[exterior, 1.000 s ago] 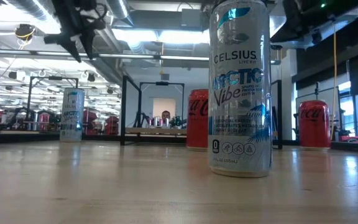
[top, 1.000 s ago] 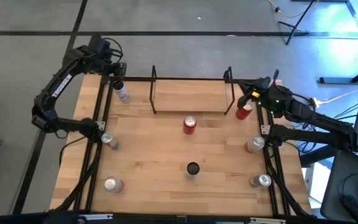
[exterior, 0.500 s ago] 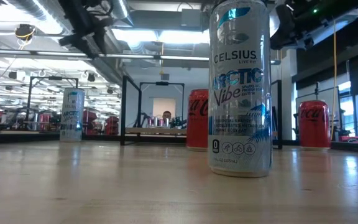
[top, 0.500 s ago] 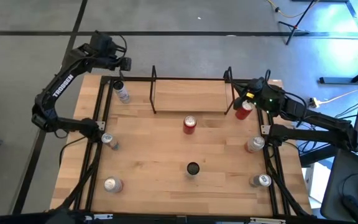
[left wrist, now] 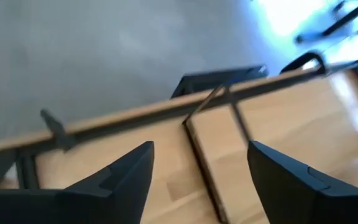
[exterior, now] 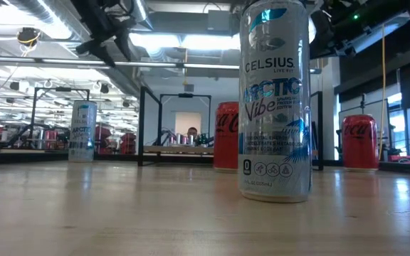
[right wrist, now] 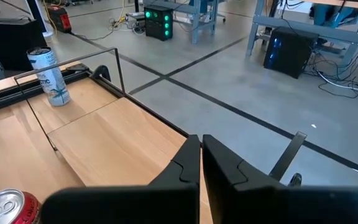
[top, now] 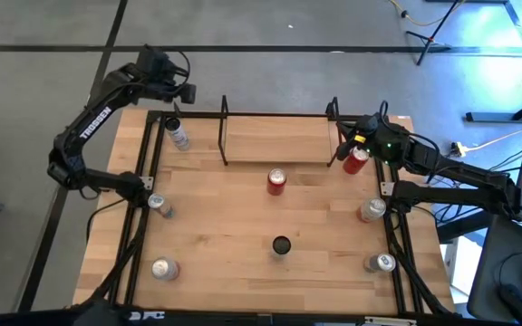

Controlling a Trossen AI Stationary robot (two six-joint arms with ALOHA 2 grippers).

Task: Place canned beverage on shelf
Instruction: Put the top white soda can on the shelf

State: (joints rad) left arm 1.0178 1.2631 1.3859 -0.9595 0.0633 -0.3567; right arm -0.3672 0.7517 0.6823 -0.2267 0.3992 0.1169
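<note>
Arms apart, right tool (right wrist: 201,163) partly hiding red can (top: 355,161).

- The tall white can (exterior: 275,99) nearest the low camera reads "CELSIUS" at the top, with small "LIVE FIT" under it, then "ARCTIC Vibe" in blue; the smaller print lower down is too small to read.
- The red can (exterior: 226,135) just behind it, at its 9 o'clock in the low view, shows part of white Coca-Cola script.
- A second red can (exterior: 359,141) at 3 o'clock carries the same white script.
- The left arm (top: 93,124) bears white lettering along its link, seemingly "TROSSEN".
</note>
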